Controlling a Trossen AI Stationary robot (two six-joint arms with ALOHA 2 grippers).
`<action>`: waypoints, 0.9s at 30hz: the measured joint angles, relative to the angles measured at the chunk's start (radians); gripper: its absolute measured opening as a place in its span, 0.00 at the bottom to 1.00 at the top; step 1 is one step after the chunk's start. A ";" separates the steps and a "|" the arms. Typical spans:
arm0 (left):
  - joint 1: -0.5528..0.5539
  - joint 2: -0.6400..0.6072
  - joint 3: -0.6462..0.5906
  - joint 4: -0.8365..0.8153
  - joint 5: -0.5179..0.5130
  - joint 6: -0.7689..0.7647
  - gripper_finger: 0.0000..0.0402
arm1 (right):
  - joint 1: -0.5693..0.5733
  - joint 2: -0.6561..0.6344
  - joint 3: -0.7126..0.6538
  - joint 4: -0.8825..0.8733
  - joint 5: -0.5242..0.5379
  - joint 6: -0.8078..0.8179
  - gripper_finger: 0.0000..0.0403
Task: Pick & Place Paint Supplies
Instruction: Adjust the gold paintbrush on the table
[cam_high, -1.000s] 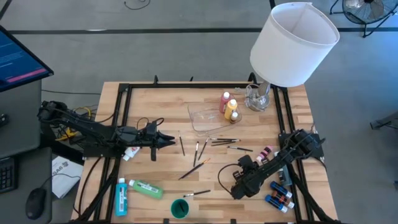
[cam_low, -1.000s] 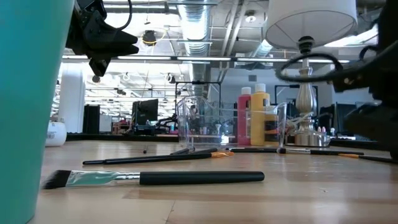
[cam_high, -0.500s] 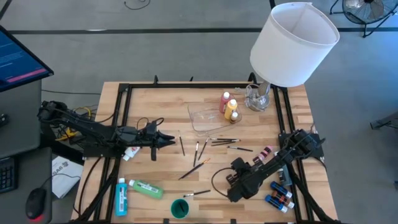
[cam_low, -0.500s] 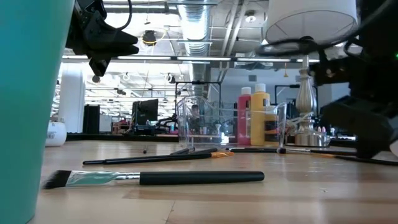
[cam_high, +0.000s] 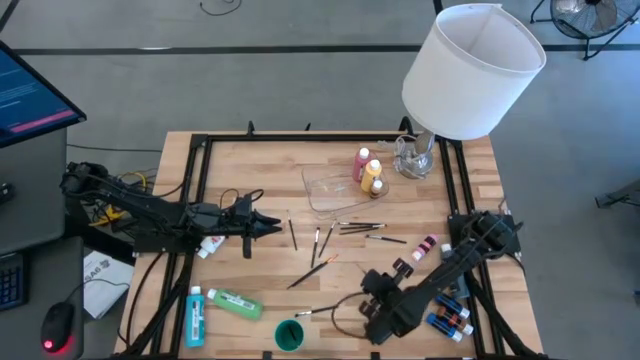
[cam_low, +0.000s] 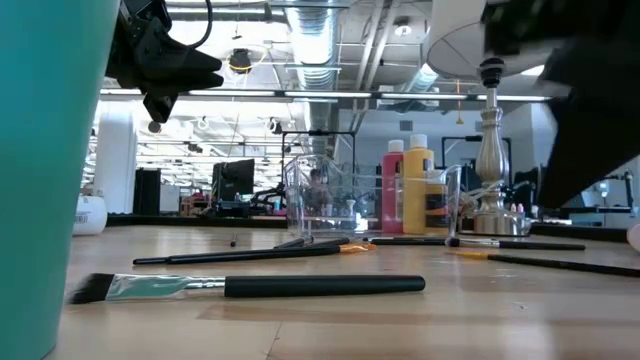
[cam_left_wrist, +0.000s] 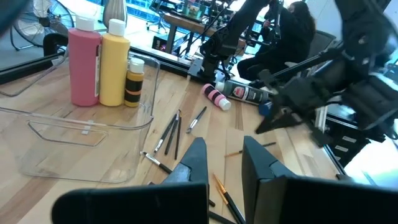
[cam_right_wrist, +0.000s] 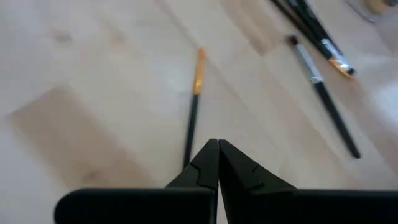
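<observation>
Found the left gripper (cam_high: 272, 227) hanging above the left part of the worktop (cam_high: 250, 170), fingers pressed together, clenched on nothing. Found the right gripper (cam_right_wrist: 217, 146) low over the front right part, tips pinched tight, likewise grasping nothing. Pointed at a thin brush with an orange band (cam_right_wrist: 194, 106), lying flat on the wood just ahead of the tips and not touched.

Saw a pink bottle (cam_high: 361, 163) and a yellow bottle (cam_high: 373, 172) upright, side by side at the right end of a clear tray (cam_high: 330, 195) near the back edge, with a smaller yellow-and-dark bottle (cam_high: 378, 187) just beside them. Counted several dark brushes (cam_high: 360, 228) scattered flat across the middle, in front of the tray.

Noted a green bottle (cam_high: 235, 303) and a blue bottle (cam_high: 196, 303) lying on their sides near the front left corner, and a teal cup (cam_high: 289, 334) at the front edge. Noted a small pink bottle (cam_high: 427, 245) on its side near the right edge, and tiny blue bottles (cam_high: 450, 320) towards the front right corner, beside the right arm. Saw a white-shaded lamp (cam_high: 470, 70) at the back right corner.
</observation>
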 joint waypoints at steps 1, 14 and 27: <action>0.000 0.000 0.000 0.000 0.000 0.000 0.00 | 0.009 0.000 0.015 0.008 -0.012 -0.019 0.00; 0.000 0.000 0.000 0.000 0.000 -0.001 0.00 | 0.056 -0.002 0.001 0.301 -0.240 -0.278 0.00; 0.000 0.000 0.000 0.002 -0.005 0.001 0.00 | 0.042 -0.021 -0.157 0.414 -0.253 -0.225 0.00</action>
